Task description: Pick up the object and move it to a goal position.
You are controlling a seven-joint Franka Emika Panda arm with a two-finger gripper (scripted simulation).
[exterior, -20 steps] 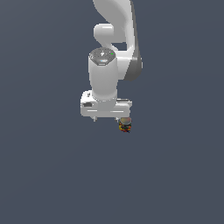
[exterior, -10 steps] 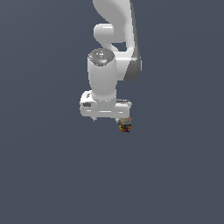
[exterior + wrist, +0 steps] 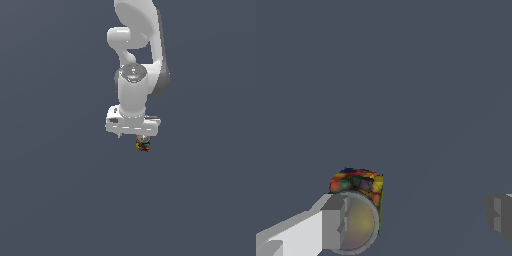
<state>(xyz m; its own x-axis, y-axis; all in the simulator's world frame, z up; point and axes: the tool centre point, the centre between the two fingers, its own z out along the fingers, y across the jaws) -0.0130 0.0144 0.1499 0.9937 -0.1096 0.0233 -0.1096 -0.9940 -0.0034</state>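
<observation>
My claw [image 3: 416,220] stands wide, one finger [image 3: 316,227] against the jar [image 3: 358,200], the other finger [image 3: 501,215] well apart from it.

Nearest, my wrist view shows the speckled red, yellow and blue jar lying beside that white finger, its greyish-tan round end facing the camera; the gap to the far finger is bare grey floor [image 3: 406,75]. The exterior view shows that gap too; there the jar [image 3: 143,144] only peeps out just under my hand [image 3: 132,126], with my white arm [image 3: 137,60] rising above it.
</observation>
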